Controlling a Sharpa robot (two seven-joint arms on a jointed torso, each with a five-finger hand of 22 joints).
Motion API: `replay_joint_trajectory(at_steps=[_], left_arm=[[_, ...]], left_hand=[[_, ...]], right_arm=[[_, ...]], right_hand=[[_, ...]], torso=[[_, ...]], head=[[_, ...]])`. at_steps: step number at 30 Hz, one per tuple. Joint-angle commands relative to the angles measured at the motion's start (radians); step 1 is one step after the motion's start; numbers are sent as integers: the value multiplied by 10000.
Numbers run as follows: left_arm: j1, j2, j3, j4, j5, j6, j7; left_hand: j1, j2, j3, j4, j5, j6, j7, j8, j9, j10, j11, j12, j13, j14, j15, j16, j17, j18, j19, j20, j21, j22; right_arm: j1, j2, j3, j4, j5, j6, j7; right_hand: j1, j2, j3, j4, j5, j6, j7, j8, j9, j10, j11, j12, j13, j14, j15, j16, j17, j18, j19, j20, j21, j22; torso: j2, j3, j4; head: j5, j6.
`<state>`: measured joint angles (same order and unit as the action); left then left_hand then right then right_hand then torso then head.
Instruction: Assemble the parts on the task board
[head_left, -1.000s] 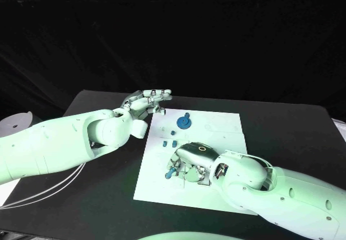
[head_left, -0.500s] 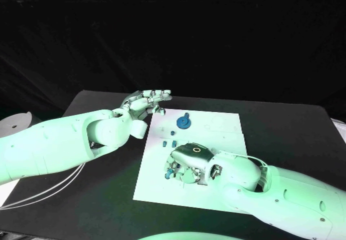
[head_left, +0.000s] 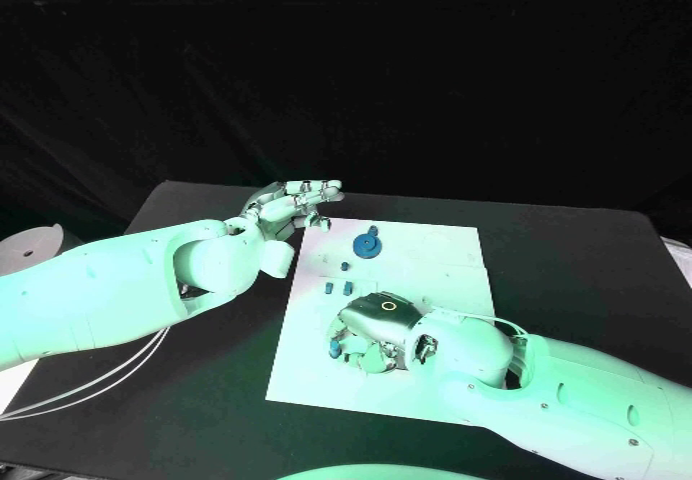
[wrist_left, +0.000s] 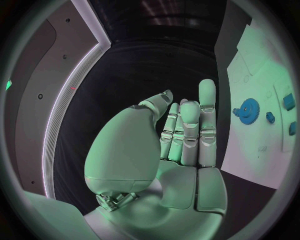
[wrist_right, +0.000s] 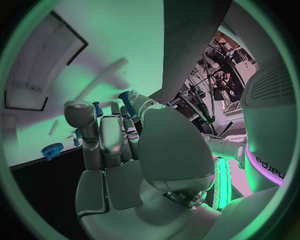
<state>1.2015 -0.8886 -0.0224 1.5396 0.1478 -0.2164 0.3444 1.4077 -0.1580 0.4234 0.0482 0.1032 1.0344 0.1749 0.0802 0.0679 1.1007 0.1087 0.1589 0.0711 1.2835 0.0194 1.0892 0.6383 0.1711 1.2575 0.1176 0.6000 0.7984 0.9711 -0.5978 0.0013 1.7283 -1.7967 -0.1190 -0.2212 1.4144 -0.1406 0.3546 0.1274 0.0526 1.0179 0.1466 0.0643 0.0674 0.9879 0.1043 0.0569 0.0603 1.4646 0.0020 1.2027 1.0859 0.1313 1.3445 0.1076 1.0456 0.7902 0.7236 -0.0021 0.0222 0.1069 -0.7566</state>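
The white task board (head_left: 433, 262) lies in the middle of the black table. A blue gear (head_left: 369, 244) stands near the board's far edge, with small blue parts (head_left: 330, 287) just in front of it. My right hand (head_left: 378, 332) is curled over the near left part of the board and pinches a small blue part (head_left: 335, 348). In the right wrist view that blue part (wrist_right: 127, 96) sits at the fingertips, well above the board (wrist_right: 94, 45). My left hand (head_left: 296, 203) hovers at the board's far left corner, fingers straight and holding nothing. The left wrist view shows the gear (wrist_left: 250, 107) beyond that hand (wrist_left: 181, 145).
Bare black table (head_left: 577, 260) lies to the right of the board and on its left near side (head_left: 216, 370). My large left forearm (head_left: 144, 280) stretches along the board's left side. A recessed outline (wrist_right: 44, 65) marks the board near my right hand.
My right hand has shifted a little left and closer in over the board, turning its wrist and bringing the blue part lower. The left hand has stayed still.
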Motion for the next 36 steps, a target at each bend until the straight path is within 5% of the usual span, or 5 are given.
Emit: replay_joint_trajectory(at_steps=[1,18,25,29,36], left_arm=[[4,13,6,23,-37,231,-11],[3,-30,4,9,-37,342,-103],[2,-114,3,48,-76,334,-102],[2,-150,-8,59,-93,337,-115],[2,-140,-36,54,-100,358,-119]], left_hand=[[-32,92,23,-63,57,-28,51,7,-6,-71,14,57,-9,-66,-4,46,-10,107,-16,-23,-36,-8],[-44,99,24,-61,56,-30,52,9,-6,-105,20,56,-15,-81,0,38,-40,106,-18,-21,-42,-11],[-42,104,28,-64,57,-31,51,10,-6,-120,20,56,-17,-90,2,32,-58,106,-20,-20,-46,-12],[-42,104,28,-64,57,-31,51,10,-6,-120,20,56,-17,-90,2,32,-58,106,-20,-20,-46,-12],[-42,104,28,-64,57,-31,51,10,-6,-120,20,56,-17,-90,2,32,-58,106,-20,-20,-46,-12]], right_arm=[[-6,-17,-3,7,-168,-68,-205],[269,-2086,320,1292,1864,-2061,191],[554,-4008,351,2036,3457,-2064,-1049],[447,-4734,275,2441,3678,-1967,-2076],[267,-5165,194,2729,3016,-1306,-3256]], right_hand=[[-105,-37,-167,-19,124,-87,27,-26,-6,-320,41,58,15,262,104,67,28,93,-6,32,4,11],[126,252,-1238,130,261,-80,31,101,66,1065,-172,1039,190,224,-29,-17,-249,100,78,-35,63,40],[-373,6,-1604,413,446,715,-438,531,198,4618,-936,3418,1794,576,-632,1188,1251,-189,755,-656,1361,1779],[-1130,-46,-2312,1037,1230,736,-543,817,276,4661,-1061,7629,6570,693,-800,1946,2213,-377,1006,-788,2045,2710],[-1902,271,-3624,1597,2266,306,-543,1274,453,4106,-983,9659,9178,741,-663,2485,2956,-455,1065,-767,2507,3360]], torso=[[3,11,-11],[-15,-17,-23],[-66,-61,-190],[-118,-70,-319],[-184,-93,-434]], head=[[-2,22],[-222,80],[-466,255],[-467,249],[-580,222]])
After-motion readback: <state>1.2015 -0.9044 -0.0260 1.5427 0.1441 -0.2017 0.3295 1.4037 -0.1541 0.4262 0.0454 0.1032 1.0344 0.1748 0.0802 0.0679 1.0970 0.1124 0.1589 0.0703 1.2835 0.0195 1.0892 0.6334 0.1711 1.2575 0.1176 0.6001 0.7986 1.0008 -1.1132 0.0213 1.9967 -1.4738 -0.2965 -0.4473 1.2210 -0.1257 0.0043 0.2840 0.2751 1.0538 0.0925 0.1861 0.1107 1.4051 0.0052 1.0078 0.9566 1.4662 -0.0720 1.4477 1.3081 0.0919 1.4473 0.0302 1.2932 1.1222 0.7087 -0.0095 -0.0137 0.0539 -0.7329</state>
